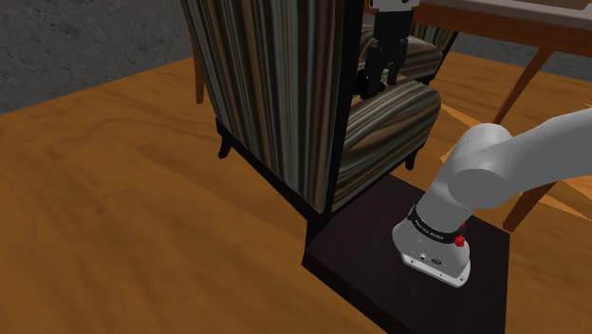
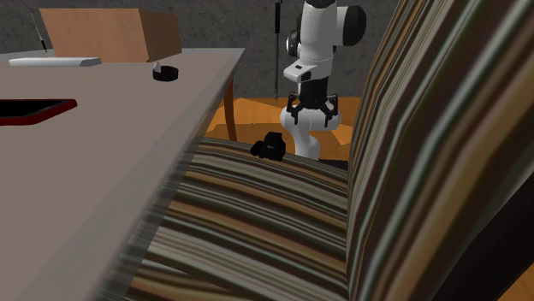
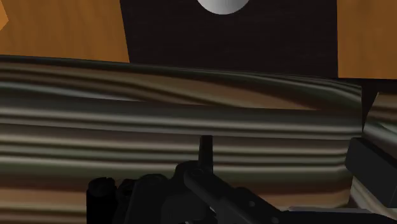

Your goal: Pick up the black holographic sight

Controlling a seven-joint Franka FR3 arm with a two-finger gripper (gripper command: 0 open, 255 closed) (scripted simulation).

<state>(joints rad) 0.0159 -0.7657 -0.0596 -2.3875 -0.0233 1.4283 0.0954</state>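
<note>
Lengthwise along striped seat [image 2: 257, 192] edge, black sight [image 2: 269, 146]

Dim, flat light; faint shadows; near table [image 2: 103, 197] edge blurred.

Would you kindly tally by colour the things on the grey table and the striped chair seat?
Black: 2, holographic sight, small round piece.
Brown: 1, box.
White: 1, flat bar.
Red-edged: 1, flat slab.
Dark grey: 1, thin rod.
Total: 6.
</note>
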